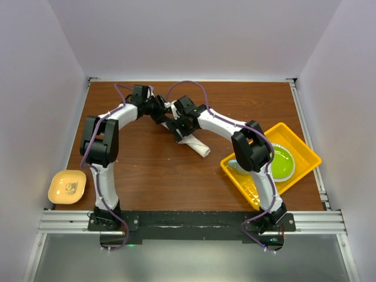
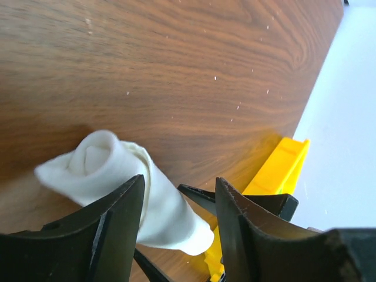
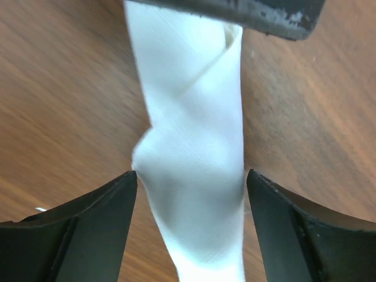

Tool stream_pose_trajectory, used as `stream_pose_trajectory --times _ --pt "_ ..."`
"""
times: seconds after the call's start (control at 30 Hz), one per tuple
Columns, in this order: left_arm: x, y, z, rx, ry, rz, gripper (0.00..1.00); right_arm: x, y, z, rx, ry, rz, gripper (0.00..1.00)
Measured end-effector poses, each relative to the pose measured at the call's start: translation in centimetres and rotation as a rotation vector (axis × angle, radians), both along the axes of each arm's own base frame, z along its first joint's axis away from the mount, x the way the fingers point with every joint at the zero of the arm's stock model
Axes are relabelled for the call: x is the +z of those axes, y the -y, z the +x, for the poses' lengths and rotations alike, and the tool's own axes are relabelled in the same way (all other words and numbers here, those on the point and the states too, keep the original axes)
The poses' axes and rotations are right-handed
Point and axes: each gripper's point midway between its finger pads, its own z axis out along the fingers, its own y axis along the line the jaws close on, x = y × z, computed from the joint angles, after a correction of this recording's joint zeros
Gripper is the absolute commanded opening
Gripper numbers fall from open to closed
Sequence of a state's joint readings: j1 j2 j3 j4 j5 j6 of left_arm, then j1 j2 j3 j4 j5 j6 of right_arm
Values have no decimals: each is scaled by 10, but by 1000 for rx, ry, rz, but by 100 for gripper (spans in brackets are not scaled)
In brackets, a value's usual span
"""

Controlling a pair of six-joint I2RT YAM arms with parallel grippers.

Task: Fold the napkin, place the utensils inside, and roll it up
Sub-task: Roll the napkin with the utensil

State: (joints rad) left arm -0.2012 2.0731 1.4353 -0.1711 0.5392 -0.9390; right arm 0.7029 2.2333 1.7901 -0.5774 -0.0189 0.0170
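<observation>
**Rolled napkin flanked by two spread tools**

The napkin (image 1: 197, 147) is seen rolled into a white tube at mid-surface, with its long axis running diagonally from far-left to near-right. Its middle is straddled by the right tool (image 3: 191, 176), whose fingers are spread to either side. The left tool (image 2: 179, 188), also spread, is set just beside the far end. No cloth is pinched and no knife is visible. The wooden surface (image 1: 147, 176) is enclosed by white walls (image 1: 35, 88), and a yellow tray (image 1: 305, 150) lies well apart at right.

my brown wooden table (image 1: 170, 176) carried a rolled white napkin (image 1: 197, 145) near its middle, a yellow tray (image 1: 305, 157) on my right, and a small yellow dish (image 1: 67, 187) at its near left corner.
</observation>
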Motion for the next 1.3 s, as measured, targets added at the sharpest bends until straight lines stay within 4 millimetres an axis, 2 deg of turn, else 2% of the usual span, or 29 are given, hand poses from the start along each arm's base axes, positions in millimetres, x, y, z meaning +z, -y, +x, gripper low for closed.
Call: stream_pose_trajectory --times 0.2,0.33,0.47,0.57,0.63,0.73,0.8,0.87,0.97,1.07,1.17,1.3 --pt "34 -15 -2 71 9 66 60 32 -11 0 -15 13 71 93" --pt "64 -21 -8 121 15 81 62 60 -7 -8 -48 3 86 98" --pt "88 -17 -16 183 -18 91 64 93 24 -19 -148 -17 74 98" --pt "91 0 -26 203 -94 121 66 123 68 -20 -267 -24 109 98" --pt "89 18 -32 213 -156 160 73 141 111 -17 -367 -23 118 98" --pt "80 41 -38 241 -246 240 74 161 175 -10 -512 32 96 98" --pt "66 55 -45 257 -312 291 76 167 199 -17 -559 57 76 98" --pt "48 60 -58 270 -388 343 77 171 209 -34 -563 67 65 98" --pt "18 58 -77 297 -498 421 78 171 212 -56 -544 65 65 98" --pt "-4 56 -85 321 -559 469 79 166 213 -67 -531 53 61 98" --pt "-14 55 -87 342 -580 495 79 159 213 -72 -521 33 55 98" --pt "-16 53 -84 382 -576 504 79 155 212 -74 -513 20 55 98"
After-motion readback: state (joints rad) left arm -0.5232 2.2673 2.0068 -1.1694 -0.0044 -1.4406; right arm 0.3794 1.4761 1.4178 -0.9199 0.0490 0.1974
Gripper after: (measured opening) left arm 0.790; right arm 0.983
